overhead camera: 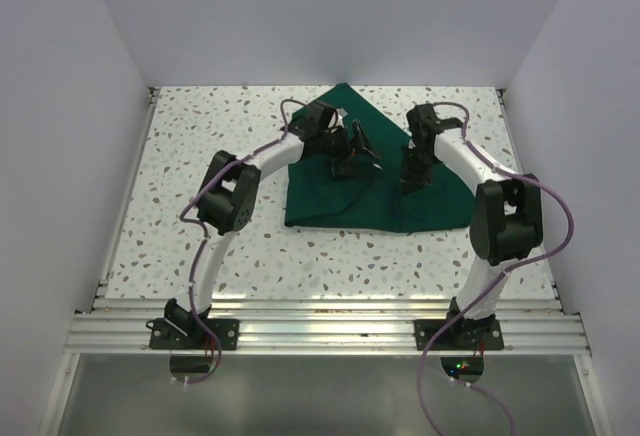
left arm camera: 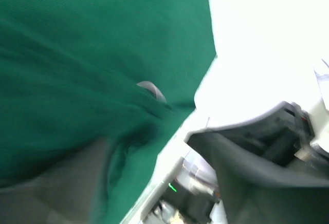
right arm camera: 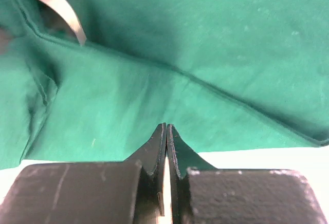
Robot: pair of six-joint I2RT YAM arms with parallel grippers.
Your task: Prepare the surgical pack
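Observation:
The surgical pack [overhead camera: 340, 196] is a dark green drape lying folded on the back middle of the speckled table, with one corner pointing to the rear. My left gripper [overhead camera: 358, 151] hovers over its centre. The blurred left wrist view shows that gripper [left arm camera: 146, 141] open, fingers well apart, with green cloth [left arm camera: 77, 54] beneath and nothing clamped. My right gripper [overhead camera: 410, 181] stands over the drape's right part. Its tips [right arm camera: 167, 126] are shut together just above the cloth [right arm camera: 205, 39], holding nothing. A curved shiny metal edge [right arm camera: 49, 0] peeks from a fold.
White walls enclose the table [overhead camera: 200, 156] on three sides. An aluminium rail [overhead camera: 330, 331] runs along the near edge, where both arm bases are bolted. Bare speckled surface lies left and right of the drape.

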